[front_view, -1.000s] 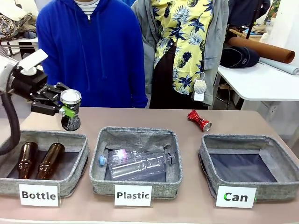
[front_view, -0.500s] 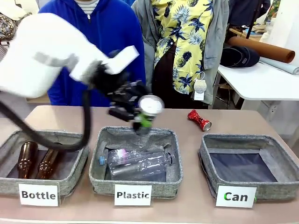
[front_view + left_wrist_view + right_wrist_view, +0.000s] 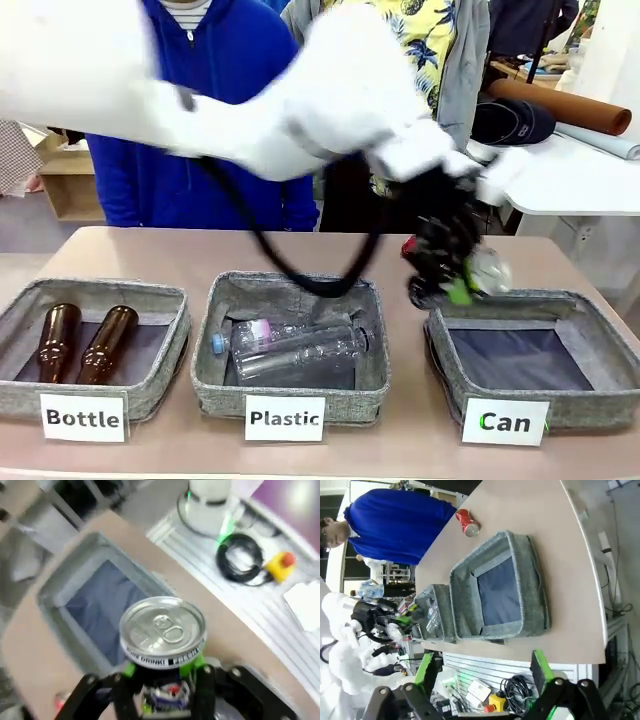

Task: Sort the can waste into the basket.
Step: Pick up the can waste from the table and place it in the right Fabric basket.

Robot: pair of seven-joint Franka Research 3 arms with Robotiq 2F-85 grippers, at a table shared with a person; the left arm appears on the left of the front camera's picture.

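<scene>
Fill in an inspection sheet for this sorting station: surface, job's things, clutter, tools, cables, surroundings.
Surface: tan table, three grey baskets in a row along its near edge.
Job's things: slim can in the left tool, raised near the far rim of the Can basket; no can in it yet; crushed red can lying on the table beyond it.
Clutter: Bottle basket with two brown bottles; Plastic basket with clear bottles.
Tools: left tool shut on the slim can; right tool open, holding nothing.
Cables: black cable hanging from the left arm over the Plastic basket.
Surroundings: person in a blue hoodie at the far side; side table with a dark cap.
</scene>
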